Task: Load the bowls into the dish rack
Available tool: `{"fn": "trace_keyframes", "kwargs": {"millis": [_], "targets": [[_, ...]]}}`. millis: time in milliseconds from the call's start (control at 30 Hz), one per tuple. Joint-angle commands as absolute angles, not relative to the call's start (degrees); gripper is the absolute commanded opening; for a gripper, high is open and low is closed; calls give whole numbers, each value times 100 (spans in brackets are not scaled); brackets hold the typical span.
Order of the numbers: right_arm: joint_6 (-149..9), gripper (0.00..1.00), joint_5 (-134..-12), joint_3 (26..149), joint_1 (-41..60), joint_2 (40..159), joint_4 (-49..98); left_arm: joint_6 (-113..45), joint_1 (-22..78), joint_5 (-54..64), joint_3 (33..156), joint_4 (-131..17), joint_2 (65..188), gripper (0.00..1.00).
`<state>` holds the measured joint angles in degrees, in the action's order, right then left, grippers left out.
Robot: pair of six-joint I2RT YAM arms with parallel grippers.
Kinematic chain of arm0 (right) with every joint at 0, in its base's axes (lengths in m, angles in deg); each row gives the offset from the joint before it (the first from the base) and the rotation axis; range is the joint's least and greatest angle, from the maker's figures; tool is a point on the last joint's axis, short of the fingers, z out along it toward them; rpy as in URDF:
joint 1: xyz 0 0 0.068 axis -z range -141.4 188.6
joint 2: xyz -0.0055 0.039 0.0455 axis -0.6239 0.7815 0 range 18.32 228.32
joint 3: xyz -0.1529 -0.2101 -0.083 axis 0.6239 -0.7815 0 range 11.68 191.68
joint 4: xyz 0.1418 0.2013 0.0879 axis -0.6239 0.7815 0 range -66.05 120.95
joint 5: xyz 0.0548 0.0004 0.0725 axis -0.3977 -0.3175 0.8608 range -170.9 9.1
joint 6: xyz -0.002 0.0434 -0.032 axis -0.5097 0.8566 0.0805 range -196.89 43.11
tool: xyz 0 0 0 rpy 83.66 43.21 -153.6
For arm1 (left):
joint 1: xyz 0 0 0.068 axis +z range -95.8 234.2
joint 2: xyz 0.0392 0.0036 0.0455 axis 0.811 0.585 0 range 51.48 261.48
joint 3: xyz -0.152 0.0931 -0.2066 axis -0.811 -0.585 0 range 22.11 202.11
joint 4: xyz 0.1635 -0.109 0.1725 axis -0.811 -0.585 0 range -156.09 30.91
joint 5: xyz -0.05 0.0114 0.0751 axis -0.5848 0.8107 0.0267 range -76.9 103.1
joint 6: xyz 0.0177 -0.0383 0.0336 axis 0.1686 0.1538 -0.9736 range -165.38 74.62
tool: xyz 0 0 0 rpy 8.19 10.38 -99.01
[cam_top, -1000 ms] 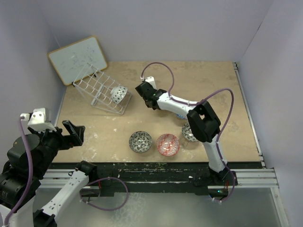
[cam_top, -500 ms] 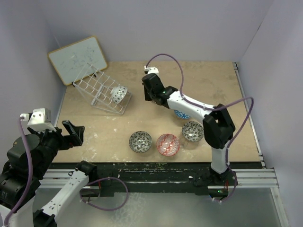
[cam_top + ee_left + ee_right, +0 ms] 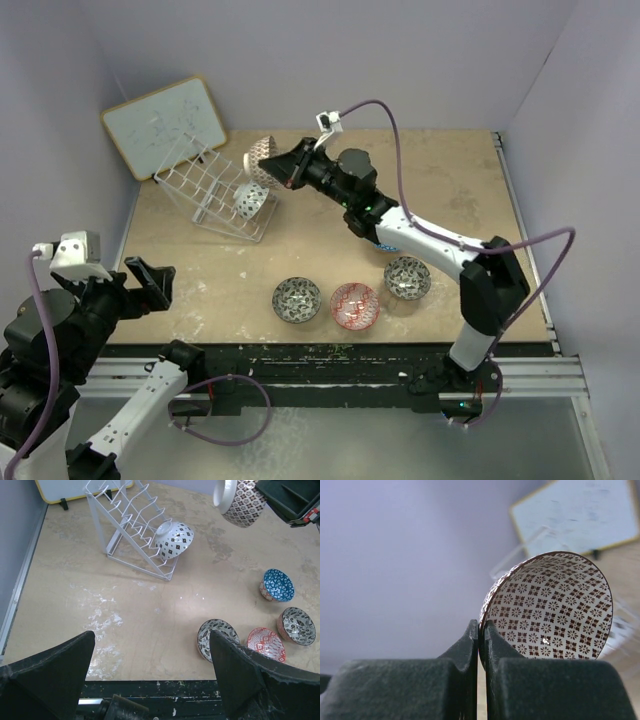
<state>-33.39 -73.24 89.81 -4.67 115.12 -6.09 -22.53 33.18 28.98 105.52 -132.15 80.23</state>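
Observation:
My right gripper (image 3: 283,168) is shut on the rim of a red-brown patterned bowl (image 3: 263,156), held in the air just right of the white wire dish rack (image 3: 205,180). The bowl takes up part of the right wrist view (image 3: 550,615) and shows in the left wrist view (image 3: 239,497). One black-and-white bowl (image 3: 251,199) sits in the rack. On the table lie a grey bowl (image 3: 297,299), a red bowl (image 3: 354,305), another grey bowl (image 3: 407,277) and a blue bowl (image 3: 278,584). My left gripper (image 3: 150,282) is open and empty over the table's near left edge.
A whiteboard with a wooden frame (image 3: 165,124) leans behind the rack at the back left. Grey walls close in the left, back and right sides. The table's black front edge (image 3: 330,350) runs just below the row of bowls.
My right arm has stretched up and left toward the rack, carrying the red-brown bowl, which now shows beside the rack's top. The left arm has barely moved.

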Motion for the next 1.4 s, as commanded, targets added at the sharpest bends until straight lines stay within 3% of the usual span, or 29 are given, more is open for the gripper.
{"fn": "trace_keyframes", "kwargs": {"millis": [0,200,400,900,1367], "targets": [[-1855,0,-6176,8920,-456,12024,-3823,-2441,3339,2969,10803,-13199,8092,99],[-472,0,-6185,9114,-461,13044,-5809,-2494,3337,3032,10949,-13290,8093,99],[412,0,-6430,9730,-461,13967,-6614,-2512,3343,3017,10943,-13317,8097,99],[1716,0,-7341,9920,-467,14879,-7204,-2473,3340,2998,10894,-13322,8066,99],[1838,0,-7726,9609,-606,14939,-6855,-2464,3342,2976,10859,-13366,7973,99]]}}
